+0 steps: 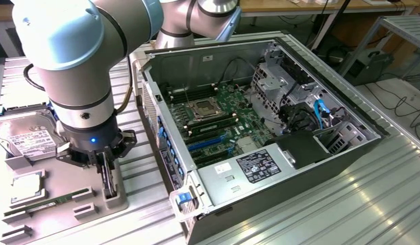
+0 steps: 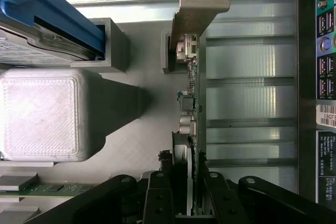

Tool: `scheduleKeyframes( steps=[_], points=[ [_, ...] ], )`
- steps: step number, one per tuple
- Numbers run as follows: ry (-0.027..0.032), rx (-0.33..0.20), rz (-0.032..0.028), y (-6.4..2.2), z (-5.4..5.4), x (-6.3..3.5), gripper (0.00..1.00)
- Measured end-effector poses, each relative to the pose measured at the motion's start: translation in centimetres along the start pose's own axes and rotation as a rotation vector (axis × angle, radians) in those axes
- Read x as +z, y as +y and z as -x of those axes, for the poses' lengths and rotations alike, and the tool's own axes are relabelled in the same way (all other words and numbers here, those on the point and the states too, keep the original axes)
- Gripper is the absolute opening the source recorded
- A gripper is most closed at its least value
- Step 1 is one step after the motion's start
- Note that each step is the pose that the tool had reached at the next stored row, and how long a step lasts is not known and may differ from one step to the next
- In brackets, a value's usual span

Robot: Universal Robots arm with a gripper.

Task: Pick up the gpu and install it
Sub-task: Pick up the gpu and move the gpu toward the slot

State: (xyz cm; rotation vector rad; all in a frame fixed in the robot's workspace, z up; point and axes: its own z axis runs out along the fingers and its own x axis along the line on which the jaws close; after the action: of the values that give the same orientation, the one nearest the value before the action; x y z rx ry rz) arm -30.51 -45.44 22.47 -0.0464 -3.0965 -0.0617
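The gripper (image 2: 188,205) is closed on the gpu (image 2: 189,129): in the wrist view its black fingers (image 2: 159,199) sit against both faces of the card with no gap showing. The card stands on its long edge, and its silver bracket (image 2: 197,3) is at the end farthest from the fingers. From the exterior view the gripper (image 1: 105,171) points straight down at the near left of the scene. The gpu (image 1: 109,187) is a thin dark sliver below it, with its lower edge in the slot of a grey holder (image 1: 118,197) (whether it has come clear of the slot cannot be told). That holder belongs to a grey parts tray (image 1: 73,224). On the tray, a green memory stick (image 1: 50,203) stands on edge just to the exterior view's left of the card, and a square processor (image 1: 26,187) lies beyond it. A silver hard drive (image 1: 19,135) with a white label sits farther back. All of this rests on a ribbed metal table (image 1: 346,204). To the exterior view's right of the tray, well apart from the card, an open computer case (image 1: 291,47) lies on its side. It shows a green motherboard (image 1: 223,122), a labelled power supply (image 1: 262,166) at its near end and blue cables (image 1: 321,115) toward the far side.
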Motion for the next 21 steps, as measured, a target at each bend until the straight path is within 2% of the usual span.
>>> scheduleKeyframes(
  steps=[7, 21],
  points=[
    [0.0001, 0.0, -0.0001, 0.03, 0.0, -0.89, 0.27],
    [0.0001, 0.0, -0.0001, 0.17, -0.2, -4.25, 0.27]
  ],
)
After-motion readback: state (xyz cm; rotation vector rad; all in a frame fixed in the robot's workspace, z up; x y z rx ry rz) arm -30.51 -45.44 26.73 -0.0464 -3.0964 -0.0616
